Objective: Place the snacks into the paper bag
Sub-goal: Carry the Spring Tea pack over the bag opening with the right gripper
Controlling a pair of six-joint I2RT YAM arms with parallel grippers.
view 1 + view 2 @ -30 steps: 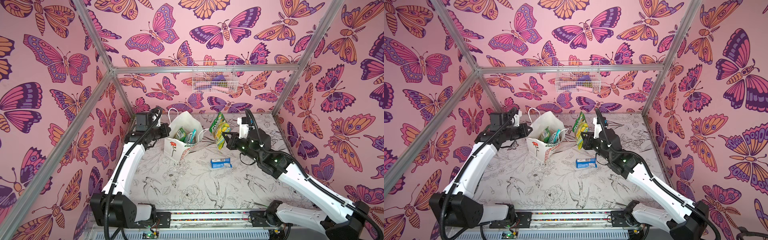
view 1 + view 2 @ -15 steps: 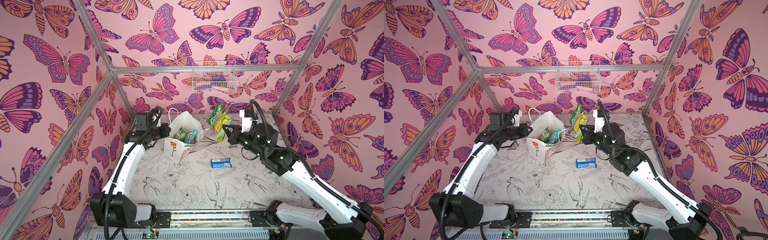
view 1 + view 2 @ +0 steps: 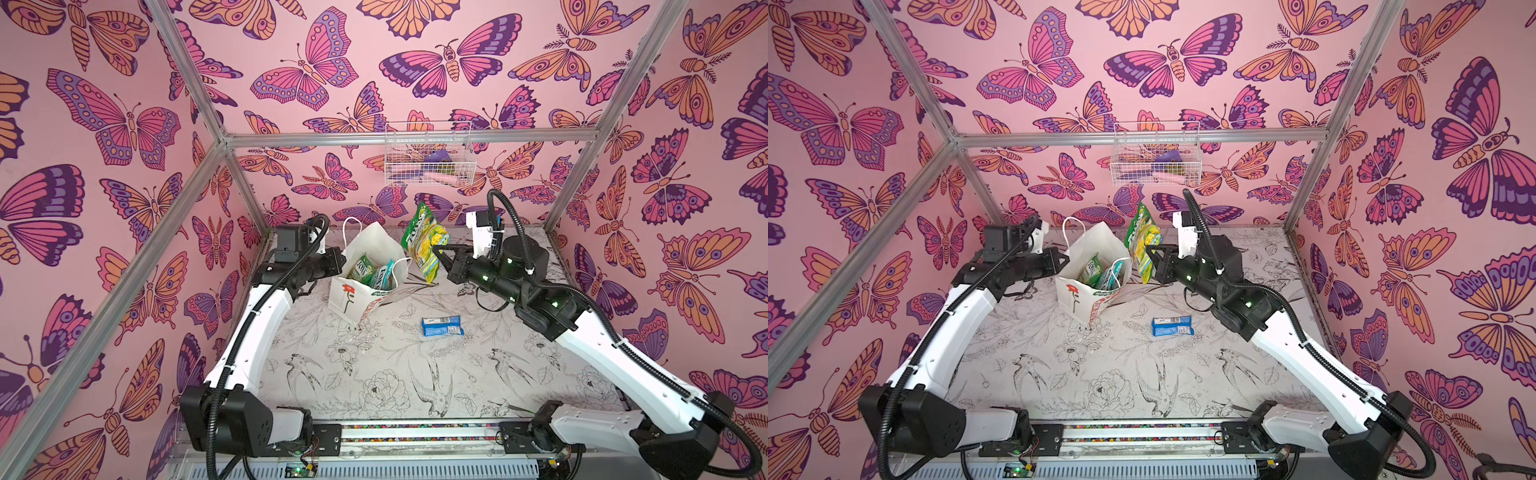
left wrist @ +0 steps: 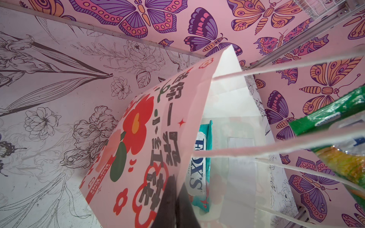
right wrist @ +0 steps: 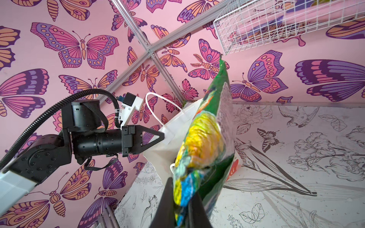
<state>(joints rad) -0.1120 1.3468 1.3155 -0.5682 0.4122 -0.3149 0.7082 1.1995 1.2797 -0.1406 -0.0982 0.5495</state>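
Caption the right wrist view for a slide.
Right gripper holds a green-yellow snack bag near the white paper bag, whose rim the left gripper pinches.

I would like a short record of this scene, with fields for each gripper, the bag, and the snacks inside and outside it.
left gripper: shut on the rim of the open paper bag
right gripper: shut on a green-yellow FOX'S packet, in the air beside the bag's mouth
inside the bag: a green FOX'S packet and a teal FOX'S packet
on the table: a blue-white packet, lying flat, apart from the bag
left to pack: the held packet, the blue-white packet
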